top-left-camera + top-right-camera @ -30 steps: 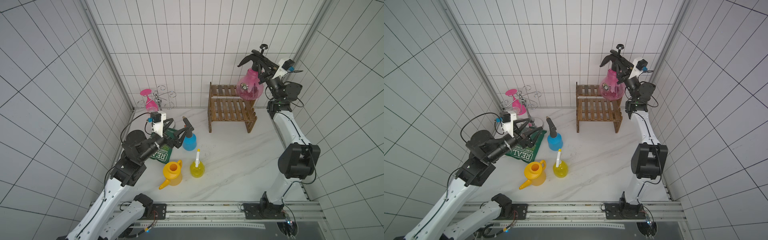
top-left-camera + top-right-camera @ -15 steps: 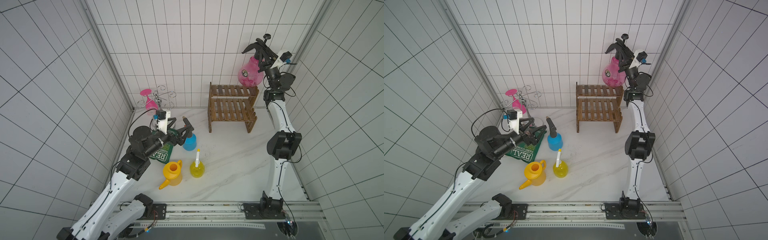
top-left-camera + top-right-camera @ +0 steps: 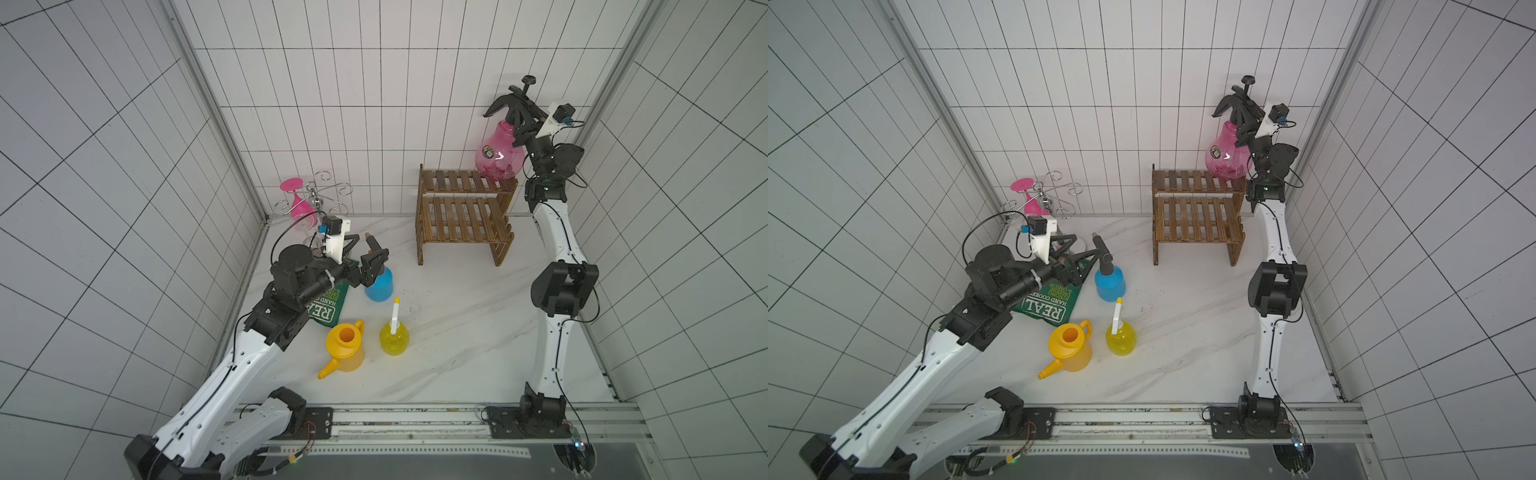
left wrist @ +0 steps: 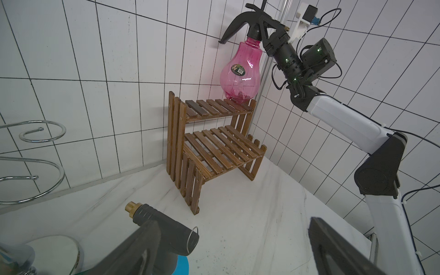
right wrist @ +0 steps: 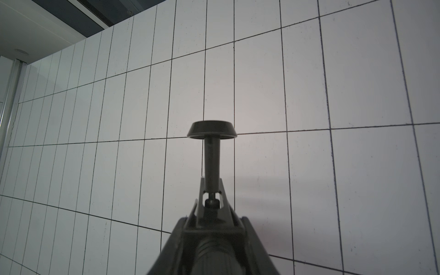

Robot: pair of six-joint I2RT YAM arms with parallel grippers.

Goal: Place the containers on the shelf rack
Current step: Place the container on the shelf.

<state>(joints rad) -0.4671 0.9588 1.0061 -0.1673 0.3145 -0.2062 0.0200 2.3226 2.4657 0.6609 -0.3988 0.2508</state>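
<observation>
Your right gripper squeezes the black top of the pink sprayer. The sprayer hangs straight up and down, with its bottom right at the shelf rack's top shelf, below the gripper. Your left gripper is spread wide and empty beside the blue sprayer.

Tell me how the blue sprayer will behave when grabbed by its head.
The blue sprayer probably stays stiff: it looks like hard plastic. Its black head juts sideways above the body, so a push there may tip it. The body is opaque, so weight is unclear.
</observation>
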